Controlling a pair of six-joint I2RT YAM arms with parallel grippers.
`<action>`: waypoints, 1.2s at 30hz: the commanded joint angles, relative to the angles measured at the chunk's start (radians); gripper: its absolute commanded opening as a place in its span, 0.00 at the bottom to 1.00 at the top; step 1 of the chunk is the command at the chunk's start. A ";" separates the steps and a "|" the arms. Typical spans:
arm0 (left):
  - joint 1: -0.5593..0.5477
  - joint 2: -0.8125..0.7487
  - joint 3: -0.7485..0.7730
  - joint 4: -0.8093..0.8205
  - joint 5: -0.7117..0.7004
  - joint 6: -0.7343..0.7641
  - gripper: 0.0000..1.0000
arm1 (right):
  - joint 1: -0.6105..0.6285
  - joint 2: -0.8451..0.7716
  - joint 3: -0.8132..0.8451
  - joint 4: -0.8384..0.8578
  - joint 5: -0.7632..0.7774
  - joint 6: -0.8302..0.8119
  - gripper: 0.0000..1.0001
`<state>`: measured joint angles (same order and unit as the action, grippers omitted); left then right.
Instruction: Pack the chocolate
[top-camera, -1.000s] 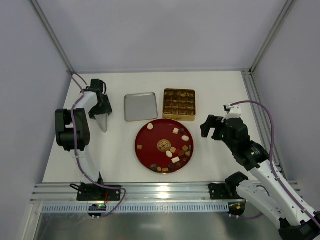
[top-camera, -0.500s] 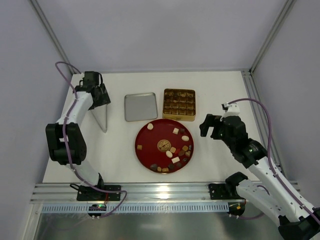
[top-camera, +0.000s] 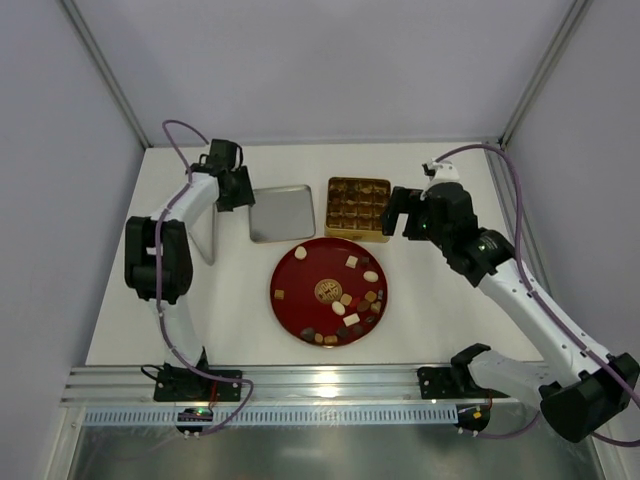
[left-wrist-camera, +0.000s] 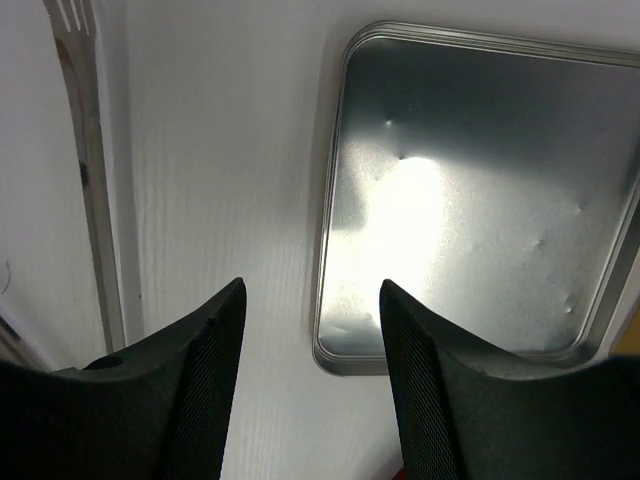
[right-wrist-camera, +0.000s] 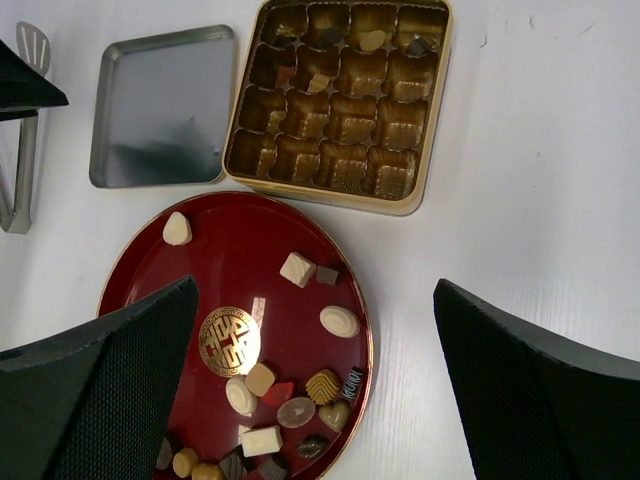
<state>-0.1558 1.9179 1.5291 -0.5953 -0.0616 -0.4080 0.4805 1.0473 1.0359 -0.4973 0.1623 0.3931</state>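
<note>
Chocolate (right-wrist-camera: 339, 321): many pcs loose on red plate (right-wrist-camera: 230, 260), most bunched at near-right rim. Gold tin (right-wrist-camera: 330, 198) just behind plate, liners showing in most cups, about 6 filled. Silver lid (left-wrist-camera: 480, 190) beside tin, left. Left gripper (left-wrist-camera: 312, 290) over lid corner, jaws apart, nothing btwn. Right gripper (right-wrist-camera: 315, 288) raised right of tin, jaws wide, nothing held.

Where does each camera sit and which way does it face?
Top external: above and behind left arm and right arm, looking down on the table; both show.
Left wrist: on the left arm, facing down at silver tray; left pincer at bottom.
Right wrist: on the right arm, facing down at red plate and gold tin; right pincer at bottom.
Shared: silver tray, all three.
</note>
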 joint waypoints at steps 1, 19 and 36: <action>0.007 0.067 0.063 0.025 0.017 0.001 0.55 | 0.000 0.057 0.047 0.051 -0.053 -0.013 1.00; 0.032 0.194 0.020 0.104 0.129 0.069 0.43 | 0.000 0.359 0.168 0.163 -0.211 -0.045 0.96; 0.050 0.253 0.062 0.100 0.183 0.078 0.11 | 0.001 0.624 0.343 0.218 -0.365 -0.022 0.95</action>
<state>-0.1089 2.1353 1.5810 -0.4911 0.0971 -0.3439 0.4805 1.6352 1.3056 -0.3344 -0.1341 0.3614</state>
